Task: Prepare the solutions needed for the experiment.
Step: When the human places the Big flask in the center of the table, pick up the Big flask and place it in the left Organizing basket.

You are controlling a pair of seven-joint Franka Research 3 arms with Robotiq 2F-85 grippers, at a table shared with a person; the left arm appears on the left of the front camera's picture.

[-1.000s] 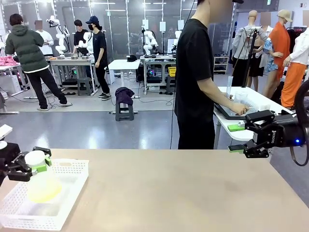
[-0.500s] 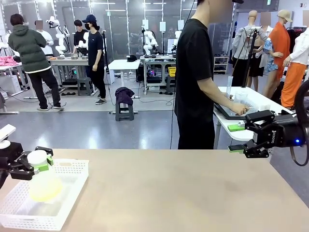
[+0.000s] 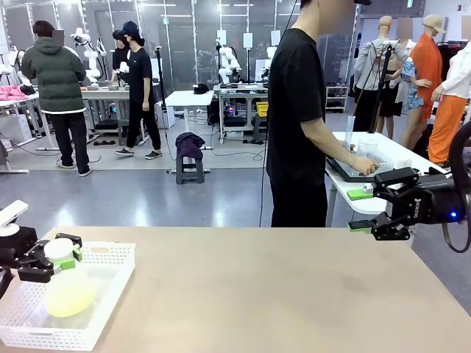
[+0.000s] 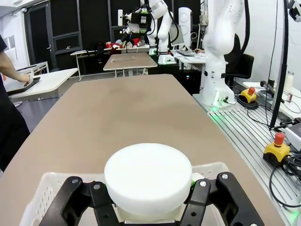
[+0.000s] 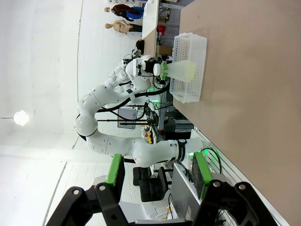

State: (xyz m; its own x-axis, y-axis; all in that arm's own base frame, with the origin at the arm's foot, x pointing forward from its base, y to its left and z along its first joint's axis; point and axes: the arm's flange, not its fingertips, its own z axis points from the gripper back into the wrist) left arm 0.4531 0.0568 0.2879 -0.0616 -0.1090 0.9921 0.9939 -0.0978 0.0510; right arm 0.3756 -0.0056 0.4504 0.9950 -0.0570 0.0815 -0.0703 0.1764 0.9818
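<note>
Tan table (image 3: 280,294) carries a white basket (image 3: 110,294); left gripper (image 3: 55,257) clamps the flask (image 3: 68,293) neck, yellow solutions (image 3: 70,300) showing from the front. Left wrist view shows its white cap (image 4: 148,181); right gripper (image 3: 360,210) hangs spread, empty.

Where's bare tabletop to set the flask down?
Bare table runs from the basket across to the right gripper, which hovers open at the far right edge. Crowded at the near left corner: the left gripper holds the flask by its neck over the basket.
</note>
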